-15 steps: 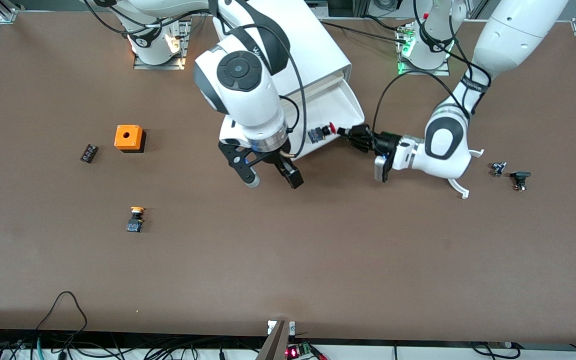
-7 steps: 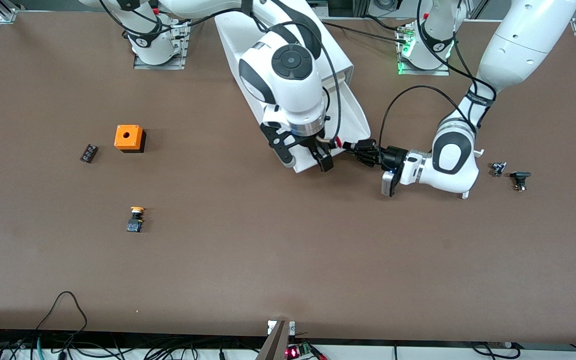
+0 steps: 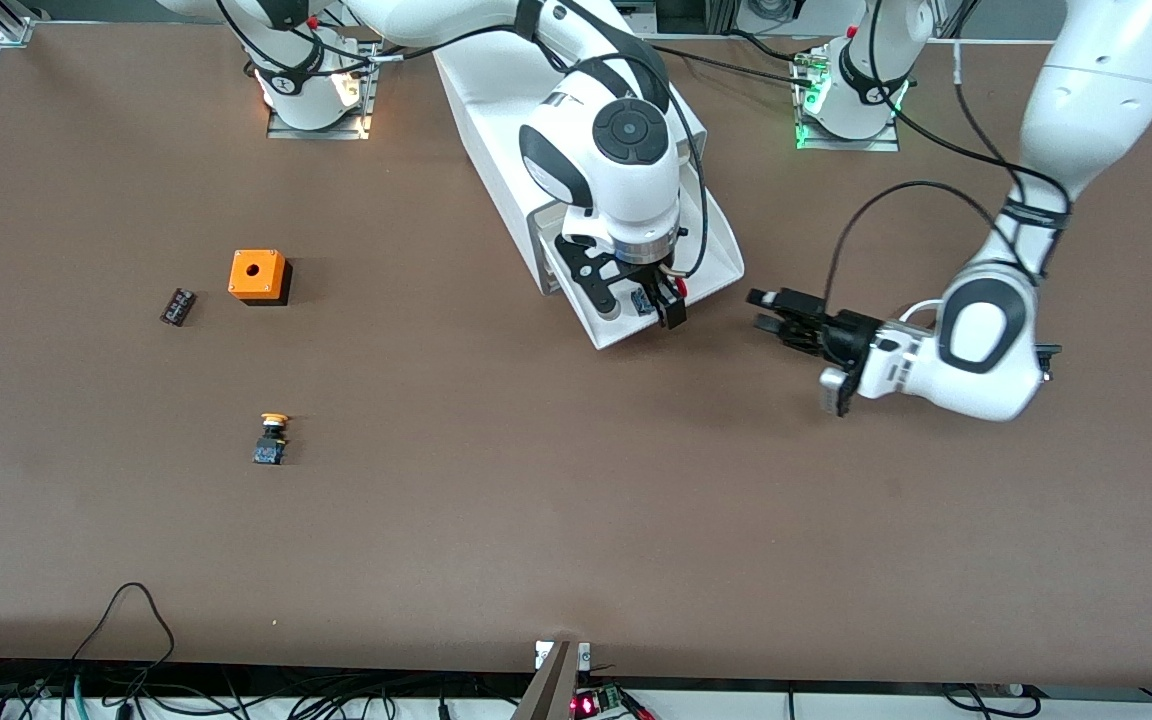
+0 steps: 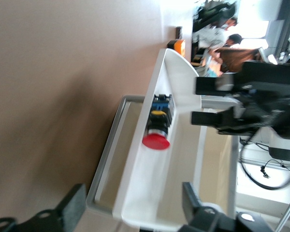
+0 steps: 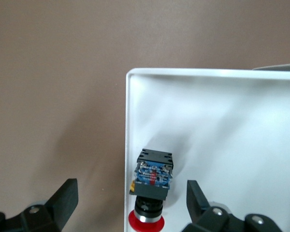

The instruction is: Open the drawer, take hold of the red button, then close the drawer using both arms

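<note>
The drawer [image 3: 721,250] stands pulled out of the white cabinet [image 3: 496,110]. The button [image 3: 681,287], red cap, black body, blue base, lies on its side in the drawer's corner, mostly hidden under the right gripper. My right gripper [image 3: 642,312] hangs open over it; in the right wrist view the button [image 5: 152,181] lies between the open gripper's [image 5: 130,200] fingers, beside the drawer's wall [image 5: 127,145]. My left gripper [image 3: 758,310] is open and empty, apart from the drawer toward the left arm's end. In the left wrist view the gripper [image 4: 133,208] faces the drawer [image 4: 135,183] and the button [image 4: 157,130].
An orange cube [image 3: 258,276], a small black part [image 3: 177,306] and a yellow-capped switch [image 3: 273,438] lie toward the right arm's end. A small black part [image 3: 1044,350] shows beside the left arm's wrist.
The right gripper has moved from over the table to over the drawer and the button. The left gripper has come off the drawer and backed away toward the left arm's end.
</note>
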`<action>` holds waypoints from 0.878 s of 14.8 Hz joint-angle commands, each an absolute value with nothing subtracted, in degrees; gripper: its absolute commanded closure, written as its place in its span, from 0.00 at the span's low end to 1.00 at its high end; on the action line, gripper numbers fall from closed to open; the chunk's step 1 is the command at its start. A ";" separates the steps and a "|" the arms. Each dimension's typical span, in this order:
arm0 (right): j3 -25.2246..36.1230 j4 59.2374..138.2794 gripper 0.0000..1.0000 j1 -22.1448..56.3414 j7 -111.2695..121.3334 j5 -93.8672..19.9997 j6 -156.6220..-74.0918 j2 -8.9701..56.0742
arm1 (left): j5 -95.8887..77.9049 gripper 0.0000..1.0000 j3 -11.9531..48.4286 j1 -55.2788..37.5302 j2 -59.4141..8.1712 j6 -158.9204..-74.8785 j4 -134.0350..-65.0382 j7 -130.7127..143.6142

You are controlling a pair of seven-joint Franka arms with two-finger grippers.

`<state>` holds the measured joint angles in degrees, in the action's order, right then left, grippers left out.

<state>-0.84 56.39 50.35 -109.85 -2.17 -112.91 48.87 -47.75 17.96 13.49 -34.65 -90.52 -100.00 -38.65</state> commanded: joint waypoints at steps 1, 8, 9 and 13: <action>-0.44 55.54 0.01 51.24 -111.53 -2.64 -113.20 50.45 | -39.67 0.00 18.19 15.64 -33.84 -85.01 -93.01 -30.00; -0.44 56.43 0.37 51.24 -110.30 -2.64 -113.29 50.54 | -21.20 0.00 18.28 17.23 -28.67 -78.84 -82.89 -18.75; -0.44 56.77 0.49 51.15 -110.22 -2.64 -113.29 50.45 | -19.18 0.00 18.72 17.14 -27.26 -78.84 -82.79 -16.37; -0.44 56.87 0.90 51.07 -109.78 -2.72 -113.29 50.45 | -9.42 0.00 19.42 16.44 -22.86 -78.66 -79.99 -10.90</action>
